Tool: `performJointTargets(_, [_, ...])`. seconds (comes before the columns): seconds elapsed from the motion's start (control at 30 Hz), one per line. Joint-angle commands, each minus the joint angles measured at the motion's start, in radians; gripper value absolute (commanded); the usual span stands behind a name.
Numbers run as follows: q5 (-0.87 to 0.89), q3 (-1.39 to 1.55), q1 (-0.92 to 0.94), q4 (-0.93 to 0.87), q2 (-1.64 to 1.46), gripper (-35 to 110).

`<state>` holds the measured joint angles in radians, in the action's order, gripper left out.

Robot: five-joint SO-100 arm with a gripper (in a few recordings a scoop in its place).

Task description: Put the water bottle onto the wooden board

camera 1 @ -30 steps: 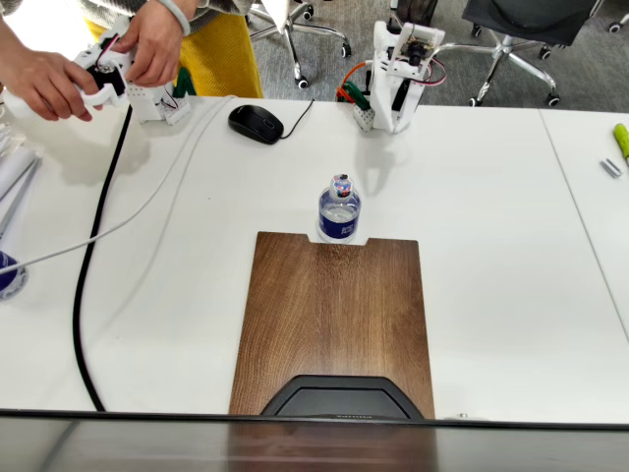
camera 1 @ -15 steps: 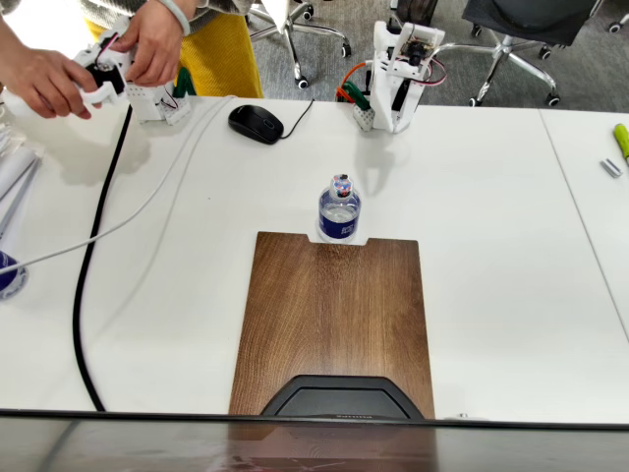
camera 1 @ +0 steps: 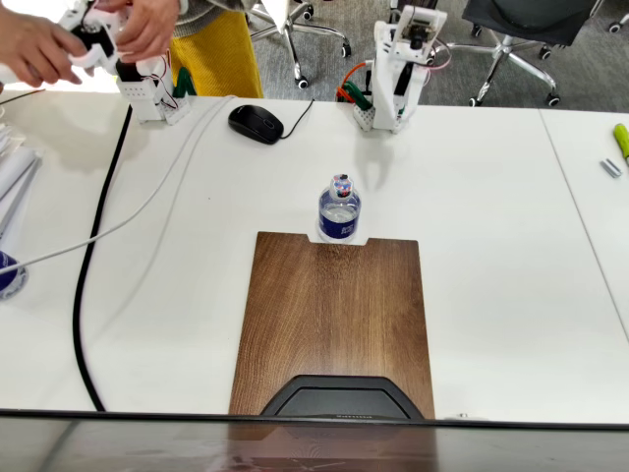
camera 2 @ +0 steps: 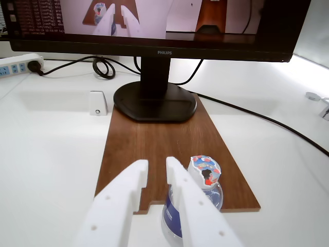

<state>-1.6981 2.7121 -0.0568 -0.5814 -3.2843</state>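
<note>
The water bottle (camera 1: 339,208) stands upright on the white table, inside the small notch at the far short edge of the wooden board (camera 1: 334,315). My white arm (camera 1: 398,69) is folded at the back of the table, well away from the bottle. In the wrist view my gripper (camera 2: 156,165) is narrowly open and holds nothing. The bottle's cap (camera 2: 204,170) shows just right of my right finger (camera 2: 193,206), which hides part of the bottle's body. Behind it the board (camera 2: 169,141) stretches away.
A monitor's dark base (camera 2: 154,100) stands on the board's other end, seen at the near edge (camera 1: 339,398) in the fixed view. A mouse (camera 1: 256,123), a black cable (camera 1: 93,246) and a grey cable lie to the left. A small white box (camera 2: 97,103) sits beside the board.
My arm's upper part has lifted and straightened at the back of the table. The bottle and board have not moved.
</note>
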Motion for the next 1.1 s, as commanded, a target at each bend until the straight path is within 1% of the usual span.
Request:
performJointTargets(0.0, [0.009, -0.199, -0.009, -0.181, -0.014, 5])
performJointTargets(0.1, [0.012, -0.344, -0.009, -0.331, -0.014, 5])
performJointTargets(0.37, [0.021, -0.637, -0.003, -0.618, -0.014, 7])
performJointTargets(0.6, [0.005, -0.893, 0.011, -1.014, -0.014, 8])
performJointTargets(0.73, [-0.002, -1.039, 0.011, -1.210, -0.014, 10])
performJointTargets(0.77, [0.006, -1.069, 0.011, -1.235, -0.014, 10])
performJointTargets(1.07, [0.035, -1.273, 0.054, -1.238, -0.014, 13])
